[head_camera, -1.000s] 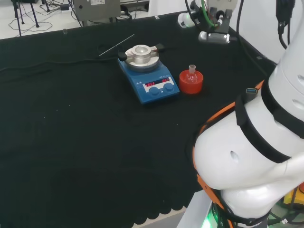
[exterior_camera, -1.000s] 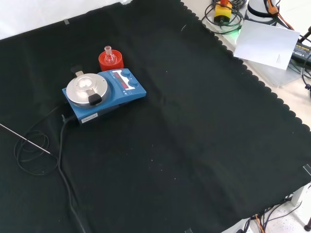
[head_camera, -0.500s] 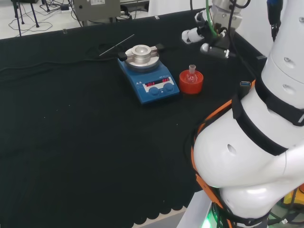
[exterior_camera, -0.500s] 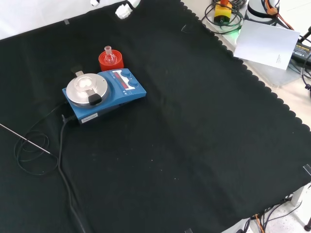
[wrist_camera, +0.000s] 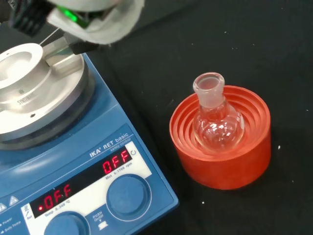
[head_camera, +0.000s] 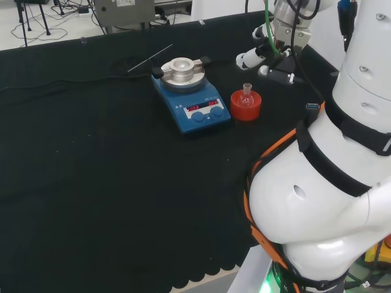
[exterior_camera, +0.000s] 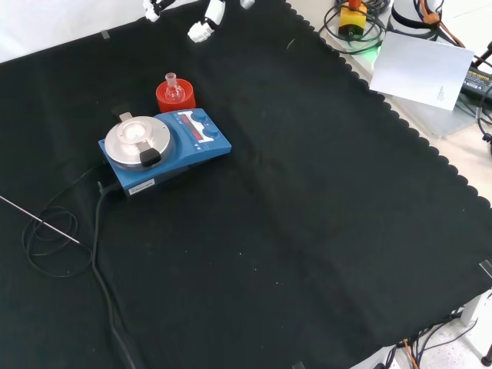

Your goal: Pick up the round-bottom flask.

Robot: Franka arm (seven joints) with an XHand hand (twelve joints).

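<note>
Looking over the arm in the head view, we see the small clear glass round-bottom flask [head_camera: 247, 93] upright in its red ribbed ring stand [head_camera: 245, 105] on the black-cloth surface [head_camera: 91, 171], just right of the blue hotplate stirrer with a round silver top [head_camera: 190, 97]. Stand and stirrer sit close, a thin strip of cloth between them. Our black and white robot hand [head_camera: 259, 56] hangs in the air up and right of the flask, apart from it, white fingers [head_camera: 247, 59] reaching left, fairly straight, nothing held. A thin metal rod [head_camera: 150, 58] lies on the cloth behind the stirrer.

Front view: flask [exterior_camera: 172, 84] and red stand [exterior_camera: 175, 98] sit directly behind the stirrer [exterior_camera: 164, 141], toward the top. White fingertips [exterior_camera: 203, 29] of the robot hand [exterior_camera: 209, 15] come in at the top edge, above and a bit right of the flask, clear of it, spread and empty. A black cable [exterior_camera: 96, 254] runs from the stirrer down the cloth.

Wrist view: we look down on the flask [wrist_camera: 217, 120], neck up, bulb seated in the middle of the stand's ribbed rings [wrist_camera: 222, 144]. Flask looks empty. Stirrer [wrist_camera: 73, 161] is next to it, red display lit, two blue knobs [wrist_camera: 128, 196] on its front.
</note>
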